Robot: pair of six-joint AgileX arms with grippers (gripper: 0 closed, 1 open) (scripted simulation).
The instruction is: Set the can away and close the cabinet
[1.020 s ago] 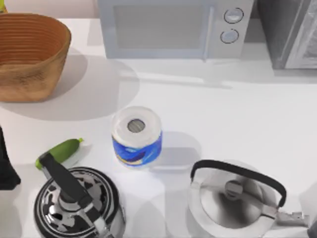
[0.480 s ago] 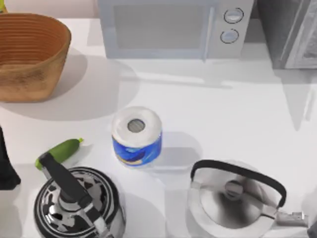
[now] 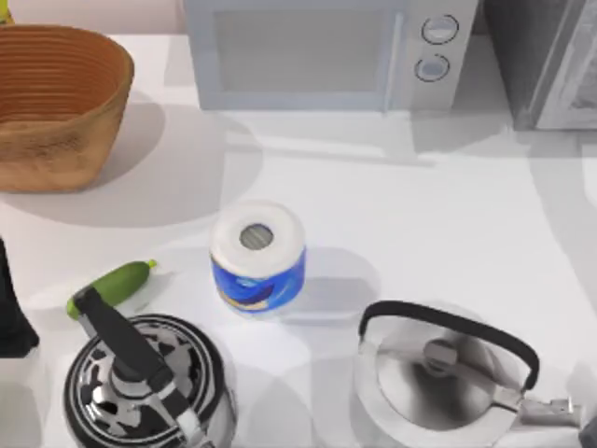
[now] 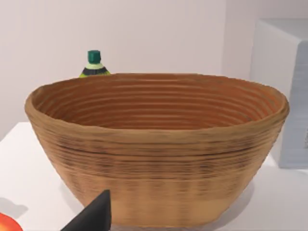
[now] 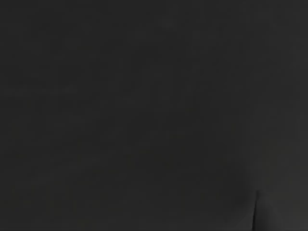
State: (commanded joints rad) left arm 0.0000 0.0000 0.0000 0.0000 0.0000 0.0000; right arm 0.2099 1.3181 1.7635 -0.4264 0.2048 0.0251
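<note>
The can is out of view. The grey cabinet stands at the table's back right corner, cut off by the frame's edge, and I cannot tell how its door stands. My left arm is parked at the table's left edge. One of its dark fingertips points toward the wicker basket. The right wrist view is dark.
A white-and-blue paper roll stands mid-table. A green cucumber lies to its left. A patterned kettle and a silver kettle sit along the front. A wicker basket and a microwave are at the back.
The soft shadow on the table's right side has shifted toward the right edge. No object on the table has moved.
</note>
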